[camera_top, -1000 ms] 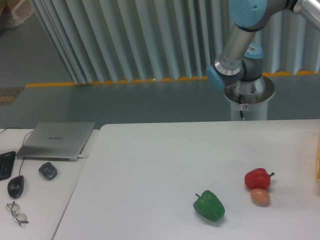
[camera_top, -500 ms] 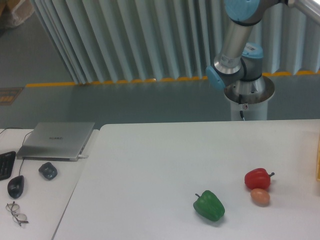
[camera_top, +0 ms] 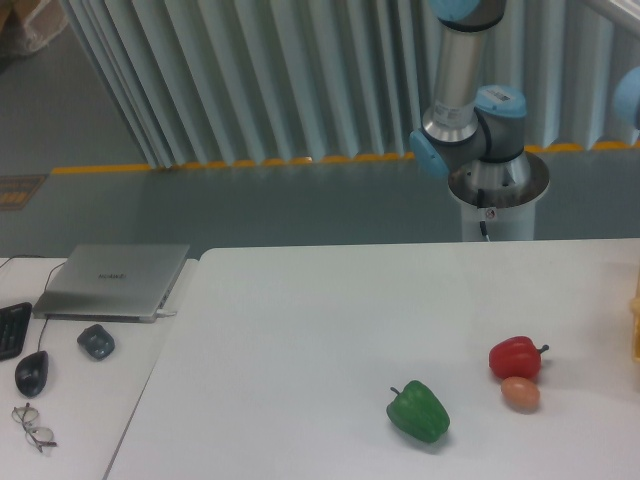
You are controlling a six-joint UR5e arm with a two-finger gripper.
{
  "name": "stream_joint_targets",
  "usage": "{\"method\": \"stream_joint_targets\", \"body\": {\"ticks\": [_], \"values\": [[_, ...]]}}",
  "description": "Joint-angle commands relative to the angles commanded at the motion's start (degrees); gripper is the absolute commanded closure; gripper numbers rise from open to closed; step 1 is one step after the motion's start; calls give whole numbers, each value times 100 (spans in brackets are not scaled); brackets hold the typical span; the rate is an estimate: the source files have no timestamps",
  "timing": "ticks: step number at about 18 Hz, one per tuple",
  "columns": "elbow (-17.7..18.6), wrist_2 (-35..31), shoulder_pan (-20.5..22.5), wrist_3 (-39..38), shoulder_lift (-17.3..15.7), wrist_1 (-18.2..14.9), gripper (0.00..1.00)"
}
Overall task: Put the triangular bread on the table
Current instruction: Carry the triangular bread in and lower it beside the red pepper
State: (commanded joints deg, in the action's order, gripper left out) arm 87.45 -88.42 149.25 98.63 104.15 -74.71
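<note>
The triangular bread's tip just shows at the right edge. The white table (camera_top: 330, 320) fills the lower right of the camera view. On it lie a red pepper (camera_top: 516, 357), a small orange-brown egg-like ball (camera_top: 520, 393) touching its front, and a green pepper (camera_top: 418, 411). The arm's base and lower links (camera_top: 468, 120) show behind the table, and part of the forearm and a blue wrist joint at the upper right; the arm rises out of the top of the frame. The gripper is out of view.
A pale desk adjoins on the left with a grey laptop (camera_top: 112, 280), a dark mouse (camera_top: 31, 373), a small dark object (camera_top: 96, 341), a keyboard edge (camera_top: 10, 328) and glasses (camera_top: 32, 426). A yellowish object (camera_top: 635, 325) shows at the right edge.
The arm's upper link has swung up toward vertical and its blue elbow joint has risen nearly out of the frame. The objects on the table have not moved.
</note>
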Motion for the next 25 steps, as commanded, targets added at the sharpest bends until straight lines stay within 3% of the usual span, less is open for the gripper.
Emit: {"method": "stream_joint_targets", "body": {"ticks": [8, 11, 14, 16, 17, 18, 19, 20, 25], "values": [[369, -52, -537, -546, -123, 18, 100], [790, -499, -765, -564, -281, 26, 100], [896, -1027, -950, -512, -247, 9, 99], [906, -1028, -950, -494, -229, 9, 86], [906, -1020, -950, -494, -211, 9, 65], [897, -1020, -959, -485, -211, 17, 35], [897, -1011, -959, -485, -203, 26, 22], [897, -1002, -959, -476, -194, 35, 3], [809, -941, -942, -485, -211, 9, 0]]}}
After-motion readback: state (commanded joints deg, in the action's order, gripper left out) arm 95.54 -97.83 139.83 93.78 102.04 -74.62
